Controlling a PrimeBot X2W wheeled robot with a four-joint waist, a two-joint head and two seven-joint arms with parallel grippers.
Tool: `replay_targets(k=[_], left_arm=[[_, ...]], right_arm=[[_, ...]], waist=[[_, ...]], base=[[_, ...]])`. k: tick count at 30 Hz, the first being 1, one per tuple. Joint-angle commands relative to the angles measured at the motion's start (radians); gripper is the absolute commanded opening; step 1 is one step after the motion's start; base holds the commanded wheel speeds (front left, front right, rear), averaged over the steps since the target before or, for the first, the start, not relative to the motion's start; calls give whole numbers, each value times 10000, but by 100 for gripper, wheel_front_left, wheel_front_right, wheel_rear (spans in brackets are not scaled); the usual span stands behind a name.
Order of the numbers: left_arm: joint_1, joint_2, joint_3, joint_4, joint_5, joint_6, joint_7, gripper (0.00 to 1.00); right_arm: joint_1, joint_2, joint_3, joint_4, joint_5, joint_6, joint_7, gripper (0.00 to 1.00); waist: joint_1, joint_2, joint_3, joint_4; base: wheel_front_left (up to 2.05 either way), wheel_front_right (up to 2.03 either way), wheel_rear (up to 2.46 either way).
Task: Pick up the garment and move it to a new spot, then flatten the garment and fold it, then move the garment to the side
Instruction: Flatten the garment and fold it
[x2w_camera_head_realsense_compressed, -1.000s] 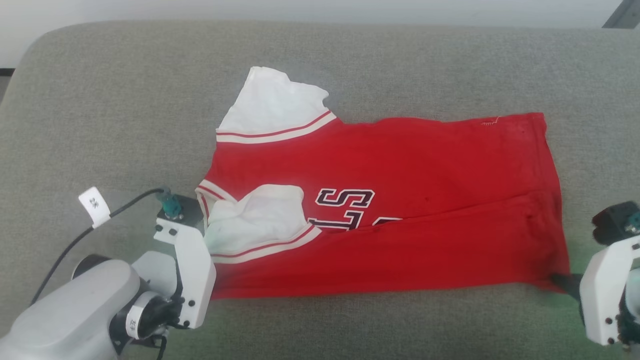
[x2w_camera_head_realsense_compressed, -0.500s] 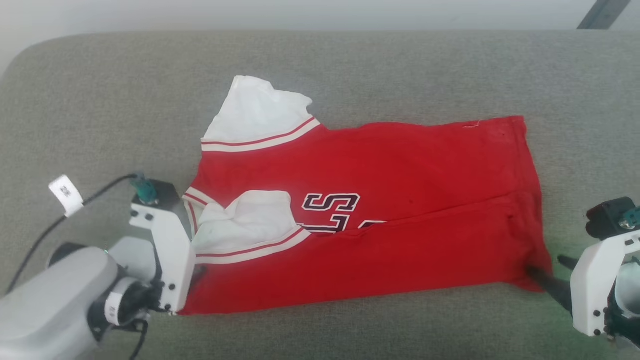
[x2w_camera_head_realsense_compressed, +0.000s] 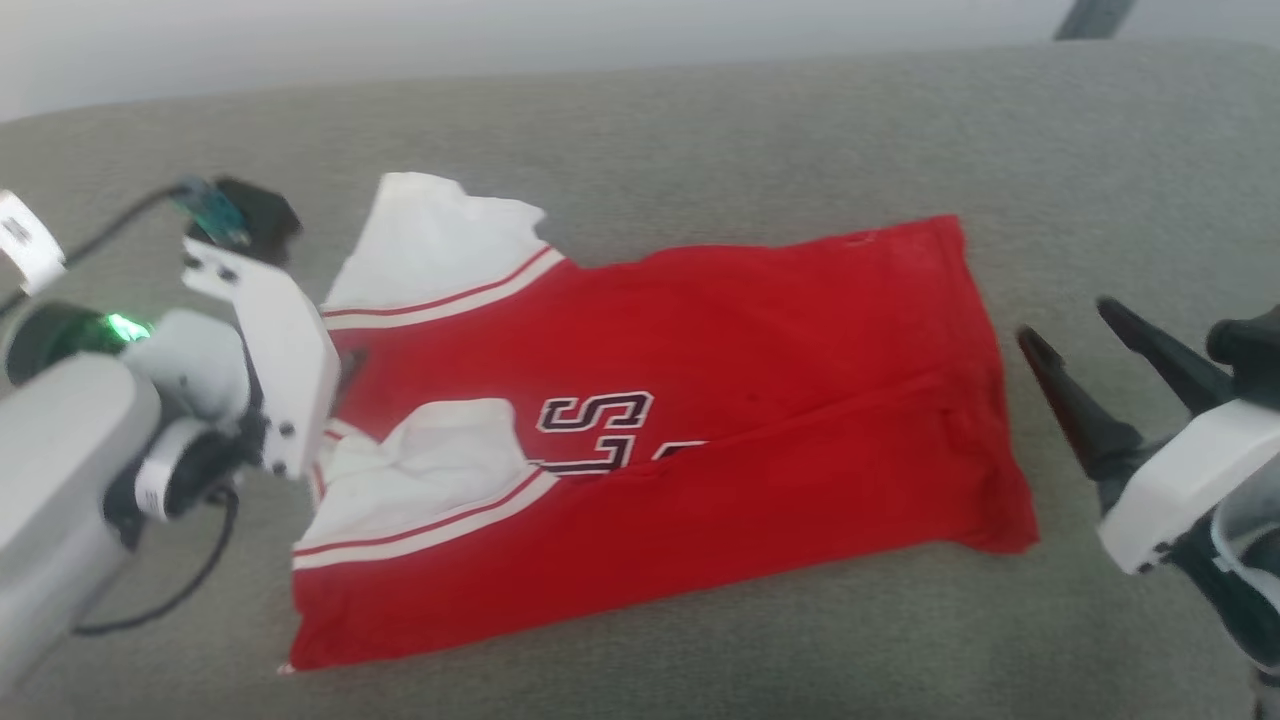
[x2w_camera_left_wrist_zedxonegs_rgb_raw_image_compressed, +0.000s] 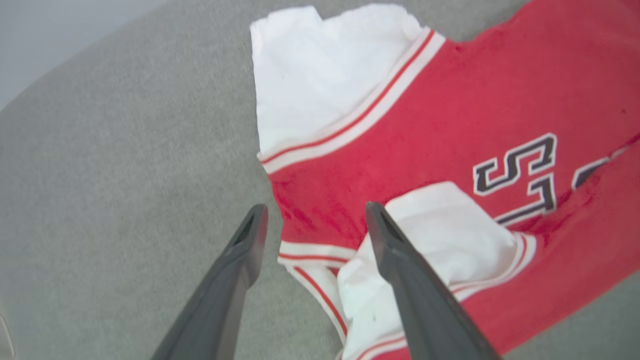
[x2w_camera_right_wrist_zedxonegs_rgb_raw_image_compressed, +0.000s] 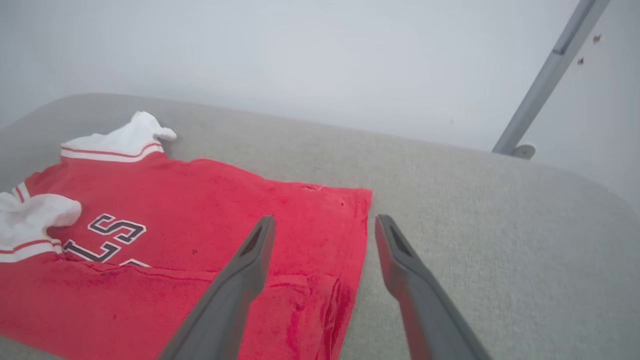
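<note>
Both claws have released the garment (x2w_camera_head_realsense_compressed: 700, 400). The left claw (x2w_camera_left_wrist_zedxonegs_rgb_raw_image_compressed: 315, 210) and right claw (x2w_camera_head_realsense_compressed: 1065, 322), shut at its near edge a second ago, now stand wide and hold nothing. The garment lies on the grey desk (x2w_camera_head_realsense_compressed: 700, 130), its near long edge folded over the lettering. Treat this fold as placed.

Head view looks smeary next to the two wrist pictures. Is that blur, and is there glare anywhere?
Head view: soft all over, likely motion blur; lettering on the garment has fuzzy edges, and a green light glows near the left edge. Left wrist view: lettering crisper, while the left end effector goes soft near the lens. Right wrist view: even, flat light, no hard shadows or glare.
</note>
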Motion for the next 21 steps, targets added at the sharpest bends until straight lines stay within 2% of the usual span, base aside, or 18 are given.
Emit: replay_targets(k=[1,2,9,12,21], left_arm=[[-327,-155,78,476,76,-275,-210,100],[-327,-155,78,476,76,-275,-210,100],[-1446,-502,251,2428,593,-1134,-890,100],[-1950,-596,307,3307,801,-1448,-1265,100],[-2862,-710,314,5868,765,-2102,-849,100]], right_arm=[[-247,242,123,130,-315,1,-914,100],[-247,242,123,130,-315,1,-914,100],[-934,1101,328,835,-1500,1,-3809,100],[-1139,1505,391,1170,-1805,1,-4620,100],[-1464,1941,962,1910,-1702,1,-5407,100]], waist=[[0,0,149,-450],[0,0,149,-450],[0,0,627,-1470],[0,0,915,-1876],[0,0,1706,-2786]], base=[[0,0,0],[0,0,0],[0,0,0],[0,0,0],[0,0,0]])
